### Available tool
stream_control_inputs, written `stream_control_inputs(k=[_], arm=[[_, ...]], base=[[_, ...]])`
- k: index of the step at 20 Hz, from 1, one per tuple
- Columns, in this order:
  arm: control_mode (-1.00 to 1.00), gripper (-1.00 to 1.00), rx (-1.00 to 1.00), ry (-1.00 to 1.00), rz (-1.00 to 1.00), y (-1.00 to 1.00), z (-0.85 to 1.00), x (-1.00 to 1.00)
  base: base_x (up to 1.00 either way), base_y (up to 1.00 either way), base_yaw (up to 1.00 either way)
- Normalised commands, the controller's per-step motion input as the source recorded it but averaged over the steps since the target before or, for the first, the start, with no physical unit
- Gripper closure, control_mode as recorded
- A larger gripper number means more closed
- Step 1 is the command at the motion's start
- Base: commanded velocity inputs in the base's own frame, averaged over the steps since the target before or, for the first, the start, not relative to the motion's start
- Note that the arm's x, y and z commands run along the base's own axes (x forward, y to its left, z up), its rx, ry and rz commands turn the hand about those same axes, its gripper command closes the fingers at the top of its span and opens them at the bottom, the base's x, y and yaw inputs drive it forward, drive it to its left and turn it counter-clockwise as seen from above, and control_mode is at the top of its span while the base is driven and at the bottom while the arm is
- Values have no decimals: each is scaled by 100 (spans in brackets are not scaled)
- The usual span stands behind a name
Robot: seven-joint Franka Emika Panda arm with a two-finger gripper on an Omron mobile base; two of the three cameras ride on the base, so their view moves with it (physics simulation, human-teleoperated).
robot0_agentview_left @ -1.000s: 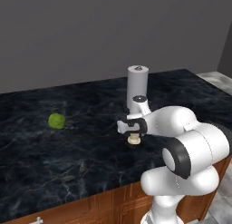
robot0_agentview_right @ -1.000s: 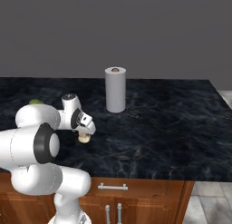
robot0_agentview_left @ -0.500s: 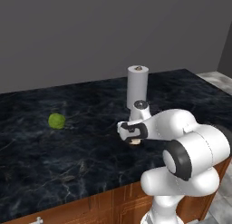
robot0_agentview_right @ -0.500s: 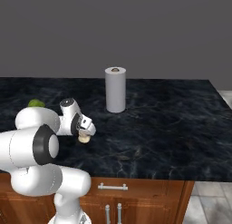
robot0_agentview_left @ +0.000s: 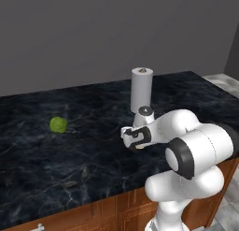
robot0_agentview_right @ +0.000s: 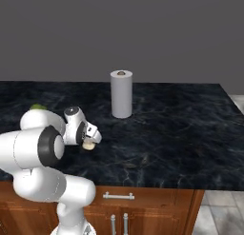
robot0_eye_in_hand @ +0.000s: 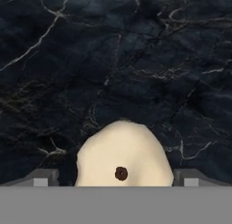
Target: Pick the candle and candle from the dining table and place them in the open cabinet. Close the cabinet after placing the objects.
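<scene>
Black marble everywhere, so starting big: the dining table runs out under the gripper on every side, with the wooden drawer fronts along its near edge, back toward the robot's base. Next down in size, a white cylinder stands upright well beyond the gripper, and a green ball sits far off to the gripper's left. Neither is what we're after.

The gripper is down low over the tabletop with its jaws spread wide, and the squat cream candle sits right between the fingertips, wick spot facing up at the hand camera. From the right base view you can just see a bit of the candle poking out under the hand. I can't see any contact yet, there's a sliver of dark marble between the left tip and the wax.

So my read is we're at the very first pick, lined up but not yet grabbed. Next move should just be closing the jaws on the candle, maybe dropping a touch lower first so the pads catch the fat part of it instead of the rounded top. It's lumpy, so I'd squeeze gently and lift straight up before swinging off to the cabinet. The taper candle, and shutting the doors, are all still to come.
</scene>
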Motion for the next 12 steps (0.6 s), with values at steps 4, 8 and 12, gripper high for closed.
stream_control_inputs(k=[4,8,12], arm=[[-100,-100,0,-3,3,-1,-10,20],[-100,-100,0,-5,3,-2,-5,7],[-100,100,0,-4,1,0,-9,-3]], base=[[0,0,0],[0,0,0],[0,0,0]])
